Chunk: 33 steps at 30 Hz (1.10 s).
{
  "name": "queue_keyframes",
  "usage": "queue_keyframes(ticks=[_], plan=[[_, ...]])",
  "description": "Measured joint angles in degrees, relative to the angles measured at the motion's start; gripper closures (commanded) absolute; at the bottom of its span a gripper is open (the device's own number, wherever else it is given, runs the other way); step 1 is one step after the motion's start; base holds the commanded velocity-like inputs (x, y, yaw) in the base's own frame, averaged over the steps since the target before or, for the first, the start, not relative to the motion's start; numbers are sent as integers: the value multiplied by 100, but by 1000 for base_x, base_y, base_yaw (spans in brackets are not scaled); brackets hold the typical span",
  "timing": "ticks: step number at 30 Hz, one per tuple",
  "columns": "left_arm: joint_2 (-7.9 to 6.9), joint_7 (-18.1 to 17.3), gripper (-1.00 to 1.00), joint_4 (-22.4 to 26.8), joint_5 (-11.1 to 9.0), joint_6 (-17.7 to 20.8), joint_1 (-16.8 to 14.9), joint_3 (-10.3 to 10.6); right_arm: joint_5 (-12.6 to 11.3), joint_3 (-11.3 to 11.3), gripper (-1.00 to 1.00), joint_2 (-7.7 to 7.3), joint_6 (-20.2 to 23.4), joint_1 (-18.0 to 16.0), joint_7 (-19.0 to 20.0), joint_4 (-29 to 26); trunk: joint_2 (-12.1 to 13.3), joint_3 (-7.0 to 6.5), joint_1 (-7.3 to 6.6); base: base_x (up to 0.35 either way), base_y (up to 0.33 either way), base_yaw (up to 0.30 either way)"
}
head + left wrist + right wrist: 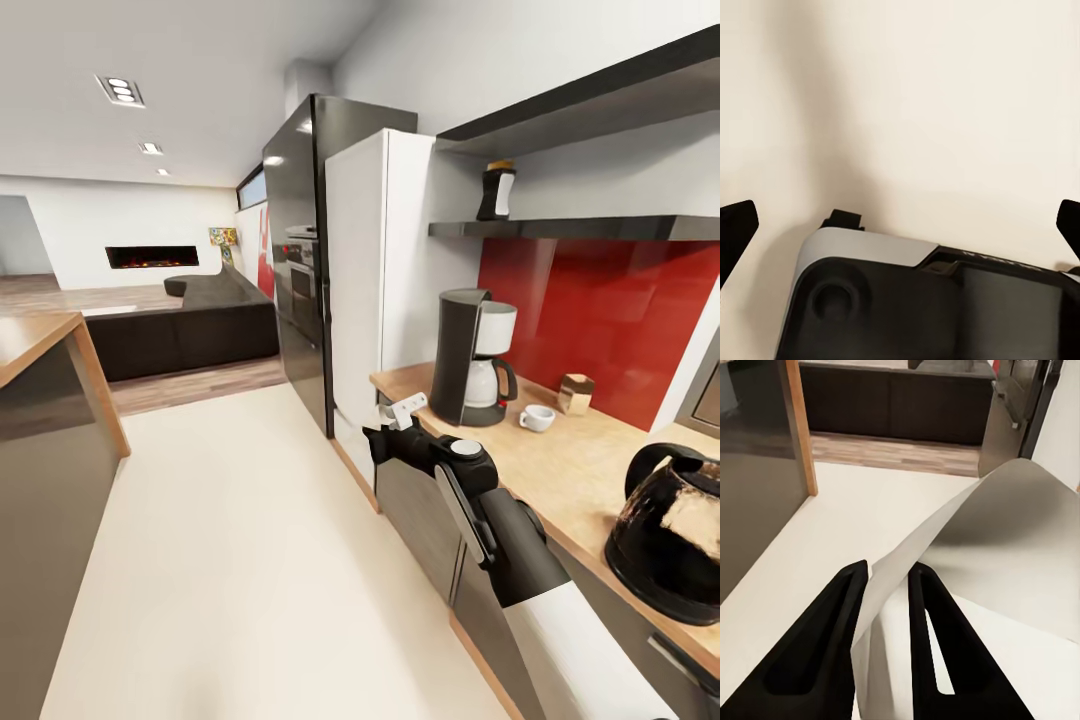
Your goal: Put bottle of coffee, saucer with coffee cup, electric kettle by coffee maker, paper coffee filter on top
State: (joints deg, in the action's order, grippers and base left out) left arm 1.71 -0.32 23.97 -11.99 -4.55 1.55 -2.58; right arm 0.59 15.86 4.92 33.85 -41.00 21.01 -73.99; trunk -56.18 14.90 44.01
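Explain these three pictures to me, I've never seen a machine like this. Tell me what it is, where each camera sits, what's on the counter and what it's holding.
This is a wheeled robot with two arms, rendered in a simulator. The big picture comes from its head, looking along a kitchen; the dark arm ends in the right gripper. The other two come from cameras by each gripper, looking along the fingers.

On the countertop stand the coffee maker, a white coffee cup, a small brown object I cannot identify, and the black electric kettle. The bottle of coffee is on the shelf above.

In the right wrist view, the black fingers pinch a thin pale sheet, likely the paper coffee filter. The left wrist view shows its fingertips spread wide, holding nothing, above the robot's body.
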Motion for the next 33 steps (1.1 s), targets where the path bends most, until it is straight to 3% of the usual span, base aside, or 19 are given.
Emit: queue_keyframes(ticks=[8,11,12,14,17,19,24,25,27,28,31,33], plan=[[0,0,-100,8,-1,-8,0,0,41,-8,100,-17,4,-3,-9,-24,122,-55,-67,0,0,0],[0,-6,-100,9,-2,-9,0,5,372,-1,100,-64,473,-360,-26,-44,122,-55,-67,0,0,0],[0,-7,-100,8,-2,-9,0,6,559,-2,100,-70,814,-606,-25,-47,122,-56,-67,0,0,0],[0,-7,-100,9,-2,-9,0,7,701,-2,100,-92,1146,-906,73,-48,122,-55,-67,0,0,0],[0,-8,-100,8,-2,-9,0,5,889,8,100,-310,1789,-1596,670,-40,122,-56,-67,0,0,0],[0,-8,-100,8,-2,-9,0,5,1029,15,100,-378,2028,-1916,1023,-15,122,-56,-67,0,0,0],[0,-8,-100,9,-1,-9,0,4,1608,21,100,-452,2234,-2531,1786,221,122,-55,-67,0,0,0],[0,-8,-100,9,-2,-9,1,4,1837,20,100,-486,2259,-2759,2095,356,122,-56,-67,0,0,0],[0,-8,-100,10,-3,-9,1,2,2075,13,100,-534,2279,-3001,2423,526,122,-55,-67,0,0,0],[0,-8,-100,10,-3,-9,2,4,2323,15,100,-651,2279,-3259,2842,778,122,-56,-67,0,0,0],[0,-8,-100,10,-3,-9,1,6,2644,38,100,-850,2281,-3672,3509,1197,122,-55,-67,0,0,0],[0,-8,-100,10,-3,-9,2,8,3135,184,100,-1101,2201,-4149,4332,1720,122,-56,-67,0,0,0]])
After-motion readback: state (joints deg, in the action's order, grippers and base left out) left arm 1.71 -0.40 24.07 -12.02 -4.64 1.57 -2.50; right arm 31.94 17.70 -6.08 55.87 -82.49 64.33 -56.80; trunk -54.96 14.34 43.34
